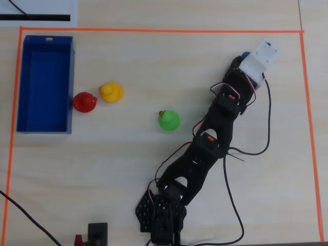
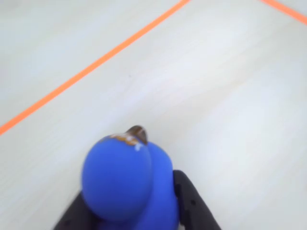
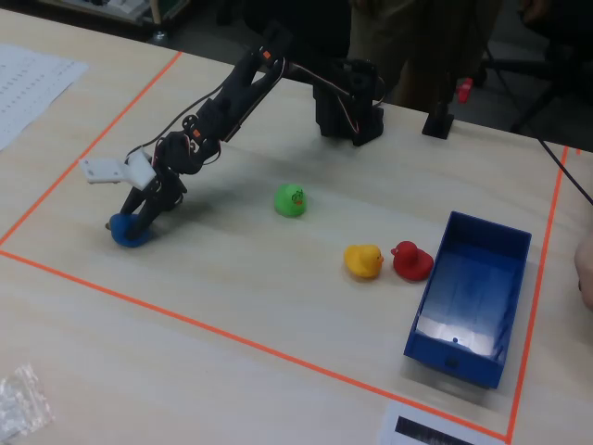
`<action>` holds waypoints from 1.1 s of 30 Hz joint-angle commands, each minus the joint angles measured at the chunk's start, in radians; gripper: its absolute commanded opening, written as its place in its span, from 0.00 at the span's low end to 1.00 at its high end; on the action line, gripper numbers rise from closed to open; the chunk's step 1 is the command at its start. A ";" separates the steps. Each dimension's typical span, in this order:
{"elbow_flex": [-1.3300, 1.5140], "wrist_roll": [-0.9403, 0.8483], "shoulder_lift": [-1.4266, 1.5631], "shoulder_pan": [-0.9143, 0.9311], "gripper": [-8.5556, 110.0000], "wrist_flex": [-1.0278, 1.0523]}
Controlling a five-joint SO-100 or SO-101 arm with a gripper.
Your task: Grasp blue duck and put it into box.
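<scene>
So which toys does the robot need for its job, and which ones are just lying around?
Needed: blue duck, between the pincer fingers; blue box, empty.

Just lying around: red duck touching the box's outer wall, yellow duck, green duck, orange tape line.

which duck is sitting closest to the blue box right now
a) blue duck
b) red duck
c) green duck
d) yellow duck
b, in the overhead view the red duck sits right by the box wall, with the yellow duck just beyond it, the green duck mid-table, and the blue duck far off at the gripper.
</scene>
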 commanded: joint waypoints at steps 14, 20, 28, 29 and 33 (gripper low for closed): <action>-0.207 0.538 0.586 -0.403 0.07 1.035; -0.307 0.709 0.689 -0.923 0.07 1.355; -0.545 0.828 0.440 -1.344 0.07 1.345; -0.560 0.836 0.414 -1.355 0.07 1.313; -0.627 0.871 0.296 -1.387 0.08 1.213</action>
